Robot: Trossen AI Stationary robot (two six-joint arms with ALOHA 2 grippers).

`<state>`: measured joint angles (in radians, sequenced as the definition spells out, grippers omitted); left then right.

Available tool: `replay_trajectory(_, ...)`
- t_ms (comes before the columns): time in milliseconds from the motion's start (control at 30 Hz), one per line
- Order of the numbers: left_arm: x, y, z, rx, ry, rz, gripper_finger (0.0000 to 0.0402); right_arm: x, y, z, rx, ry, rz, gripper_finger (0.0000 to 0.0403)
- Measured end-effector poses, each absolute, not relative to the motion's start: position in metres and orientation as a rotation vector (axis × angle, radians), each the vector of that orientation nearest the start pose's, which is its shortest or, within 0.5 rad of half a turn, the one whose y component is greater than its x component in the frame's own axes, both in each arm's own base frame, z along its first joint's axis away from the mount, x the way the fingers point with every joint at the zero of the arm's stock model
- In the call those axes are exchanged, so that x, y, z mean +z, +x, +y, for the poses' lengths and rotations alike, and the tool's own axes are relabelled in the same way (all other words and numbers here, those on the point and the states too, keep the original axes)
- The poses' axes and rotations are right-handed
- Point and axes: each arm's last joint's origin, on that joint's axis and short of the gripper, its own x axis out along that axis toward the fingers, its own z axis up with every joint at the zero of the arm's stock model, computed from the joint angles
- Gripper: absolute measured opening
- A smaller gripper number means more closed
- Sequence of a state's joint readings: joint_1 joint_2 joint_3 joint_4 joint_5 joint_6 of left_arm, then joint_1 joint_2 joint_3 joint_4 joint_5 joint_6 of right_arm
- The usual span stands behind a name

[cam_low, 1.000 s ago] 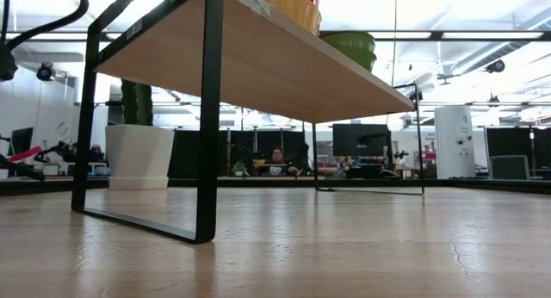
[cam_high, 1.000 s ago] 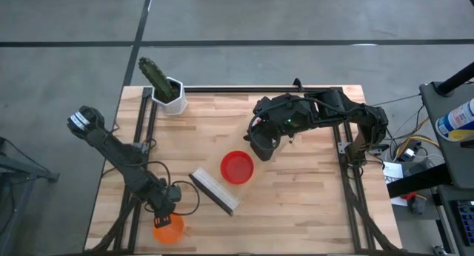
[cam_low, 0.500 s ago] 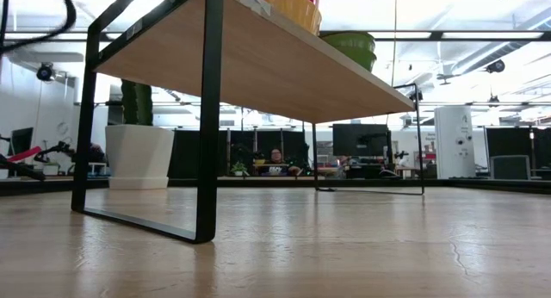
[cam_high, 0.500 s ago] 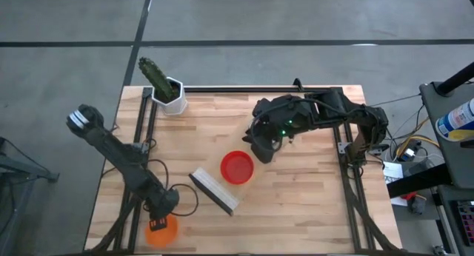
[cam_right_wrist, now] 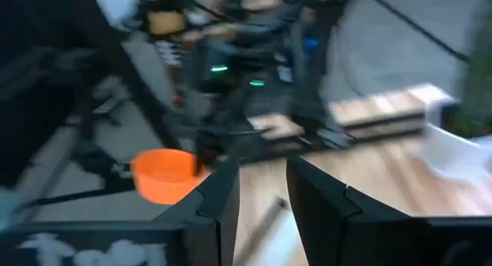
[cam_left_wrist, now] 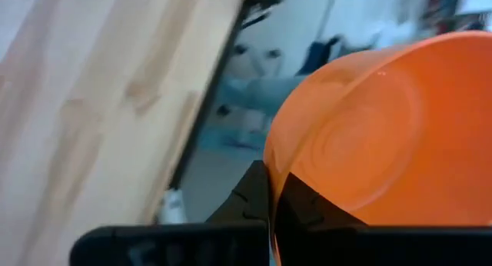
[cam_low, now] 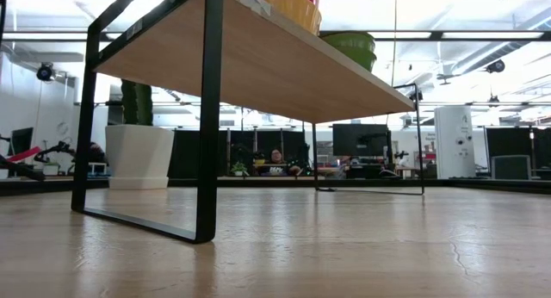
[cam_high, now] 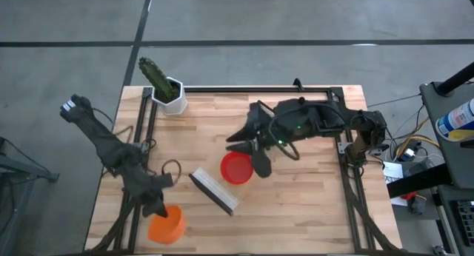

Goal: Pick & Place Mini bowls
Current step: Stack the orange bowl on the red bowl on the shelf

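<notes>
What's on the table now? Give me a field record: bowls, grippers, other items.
orange bowl: rim pinched in left gripper, near the table's left corner, far from the cactus
red bowl: on the small shelf, mid-table, unheld
right gripper: open, next to the red bowl
cactus pot: at the other left corner

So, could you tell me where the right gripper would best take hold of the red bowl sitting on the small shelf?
Probably by the rim, coming straight down from above. The red bowl sits upright and open on the small shelf, so its thin raised edge is the only part two fingers could pinch. Its side nearest the right gripper looks best.
</notes>
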<state>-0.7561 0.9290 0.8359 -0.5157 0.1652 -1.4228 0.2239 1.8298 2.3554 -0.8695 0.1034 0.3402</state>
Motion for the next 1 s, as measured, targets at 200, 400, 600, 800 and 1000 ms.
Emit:
replay_trajectory(200, 0.326, 0.132, -0.123, -0.374, -1.234, 1.037, 0.0000, 0.500, 0.366, 0.091, 0.424, 0.326, 0.338, 0.0098)
replay_trajectory(400, 0.341, 0.141, -0.129, -0.552, -1.350, 1.128, 0.0000, 0.474, 0.393, 0.101, 0.575, 0.408, 0.433, 0.0111)
replay_trajectory(600, 0.340, 0.155, -0.135, -0.625, -1.430, 1.233, 0.0000, 0.454, 0.422, 0.119, 0.721, 0.408, 0.397, 0.0136)
replay_trajectory(800, 0.334, 0.171, -0.143, -0.648, -1.489, 1.370, 0.0000, 0.441, 0.441, 0.133, 0.776, 0.397, 0.338, 0.0148)
replay_trajectory(1000, 0.333, 0.189, -0.145, -0.671, -1.582, 1.389, 0.0000, 0.434, 0.447, 0.153, 0.807, 0.368, 0.293, 0.0146)
